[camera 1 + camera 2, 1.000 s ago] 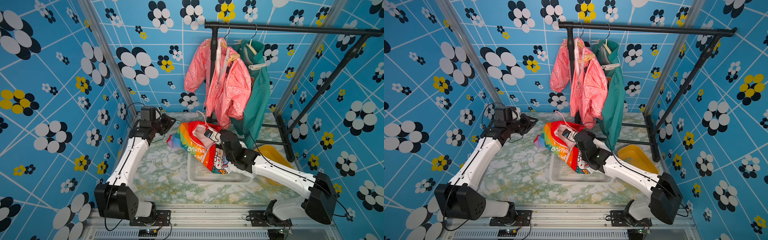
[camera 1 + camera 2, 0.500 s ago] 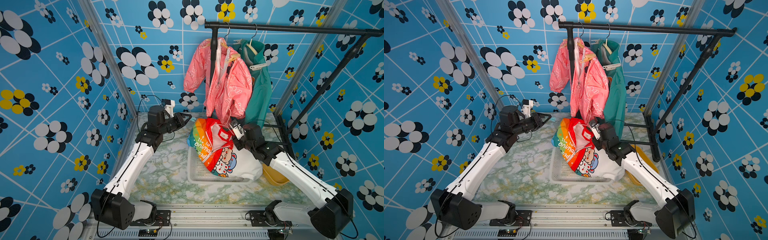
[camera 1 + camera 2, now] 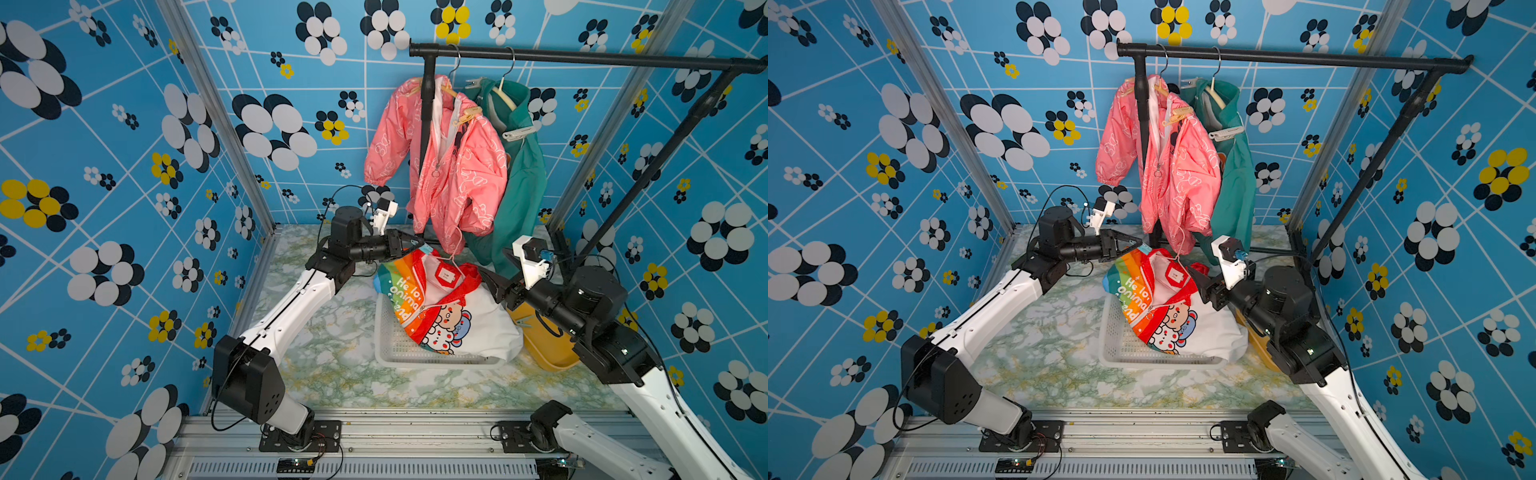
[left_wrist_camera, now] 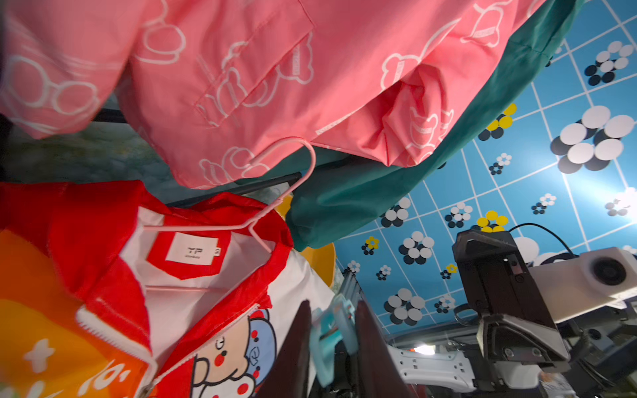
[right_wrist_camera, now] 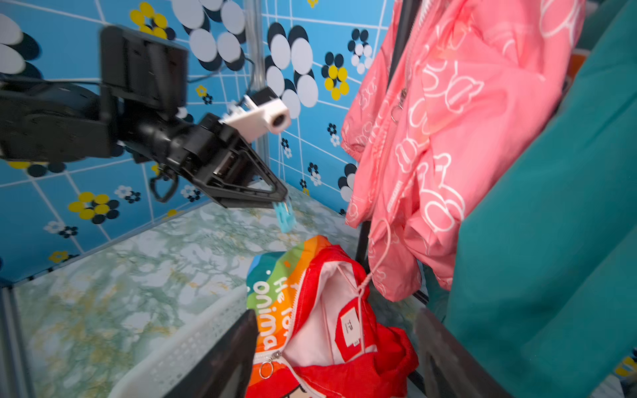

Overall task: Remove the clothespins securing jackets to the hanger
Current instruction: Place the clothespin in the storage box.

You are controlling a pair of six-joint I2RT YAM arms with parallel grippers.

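My left gripper (image 4: 332, 303) is shut on a pale green clothespin (image 4: 331, 344), held above the left part of the basket (image 3: 417, 242). My right gripper (image 5: 337, 313) stands open over the white jacket with red trim (image 3: 457, 320), holding nothing. That jacket lies crumpled in a white basket (image 3: 399, 353) with a pink wire hanger (image 4: 289, 193) still in its collar. The pink jacket (image 3: 449, 174) and the teal jacket (image 3: 523, 187) hang on the rack. A tan clothespin (image 3: 467, 114) sits on the pink shoulder, a whitish-grey clothespin (image 3: 518, 133) on the teal one.
A black clothes rack (image 3: 582, 58) spans the back right, its upright post (image 3: 426, 124) standing in front of the pink jacket. A yellow bin (image 3: 548, 353) stands to the right of the basket, under my right arm. The marbled tabletop (image 3: 332, 353) is walled in on three sides.
My right gripper opened, let go of the white jacket and drew back to the right; the jacket settled into the basket. My left arm swung toward the centre with the green clothespin.
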